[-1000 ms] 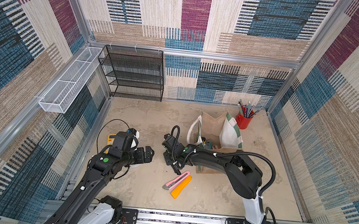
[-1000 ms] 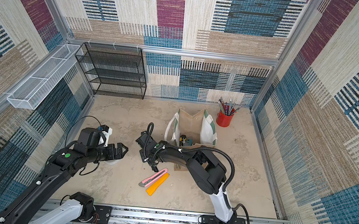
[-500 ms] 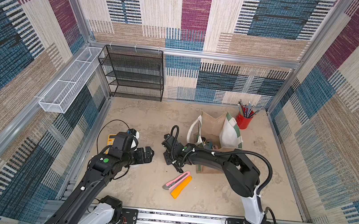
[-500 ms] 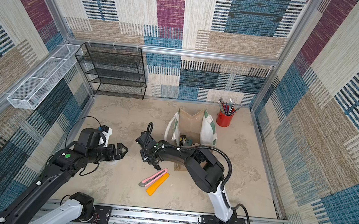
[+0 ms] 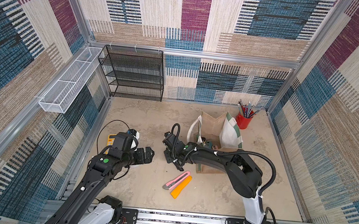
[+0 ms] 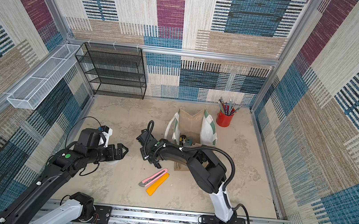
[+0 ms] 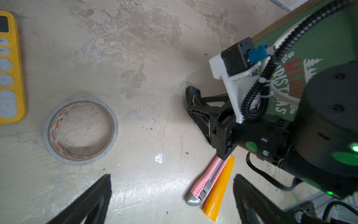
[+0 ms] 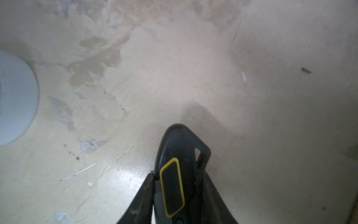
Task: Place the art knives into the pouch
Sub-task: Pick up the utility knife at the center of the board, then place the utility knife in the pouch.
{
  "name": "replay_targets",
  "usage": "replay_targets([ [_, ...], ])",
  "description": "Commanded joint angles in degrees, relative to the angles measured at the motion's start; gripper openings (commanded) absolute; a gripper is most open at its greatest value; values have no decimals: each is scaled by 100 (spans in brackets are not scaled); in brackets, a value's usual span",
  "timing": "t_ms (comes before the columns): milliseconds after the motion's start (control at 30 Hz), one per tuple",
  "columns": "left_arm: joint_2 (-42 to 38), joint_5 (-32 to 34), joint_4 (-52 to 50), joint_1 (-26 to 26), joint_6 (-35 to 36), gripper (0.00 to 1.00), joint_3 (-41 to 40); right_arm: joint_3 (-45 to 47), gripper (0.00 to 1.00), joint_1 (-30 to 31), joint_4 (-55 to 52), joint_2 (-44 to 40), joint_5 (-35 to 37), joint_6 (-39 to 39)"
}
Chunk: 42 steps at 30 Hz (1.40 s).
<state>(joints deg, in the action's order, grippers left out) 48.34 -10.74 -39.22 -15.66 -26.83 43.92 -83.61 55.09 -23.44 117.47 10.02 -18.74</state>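
Observation:
The art knife [image 8: 174, 174], black with a yellow-rimmed panel, lies low over the floor with my right gripper [image 8: 177, 194] shut on its handle. In the left wrist view its tip [image 7: 192, 93] sticks out beyond the right gripper [image 7: 201, 114]. In both top views the right gripper [image 5: 173, 160] [image 6: 153, 159] is just left of the pouch [image 5: 211, 125] [image 6: 191, 123], a tan bag standing open with white handles; its green Christmas panel [image 7: 310, 48] faces left. My left gripper [image 5: 148, 155] [image 7: 172, 197] hovers open and empty further left.
A pink cutter [image 5: 177, 180] and an orange piece [image 5: 181, 187] lie side by side in front of the right gripper. A tape roll [image 7: 48, 131] and a yellow calculator [image 7: 19, 77] lie under the left arm. A red pencil cup [image 5: 243, 120], black rack [image 5: 136, 74] and white wire basket [image 5: 68, 82] stand behind.
The right arm's elbow has shifted slightly left and back while its gripper stays low by the pouch. The left arm has not moved.

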Motion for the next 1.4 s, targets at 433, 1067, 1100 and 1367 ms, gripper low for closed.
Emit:
replay_targets([
  [433,-302,-1051,722,2,-549,99,-99,-242,20,-13,87,-1506,-333,135],
  [1067,-96,-1535,1256,-473,-797,95,188,333,16,-1500,232,-3884,660,662],
  [1100,-52,-1462,1276,-600,-798,96,240,430,16,-1632,283,-3956,668,666],
  [1367,453,-777,1277,-1637,-671,95,630,1006,17,-2380,585,-3922,410,598],
])
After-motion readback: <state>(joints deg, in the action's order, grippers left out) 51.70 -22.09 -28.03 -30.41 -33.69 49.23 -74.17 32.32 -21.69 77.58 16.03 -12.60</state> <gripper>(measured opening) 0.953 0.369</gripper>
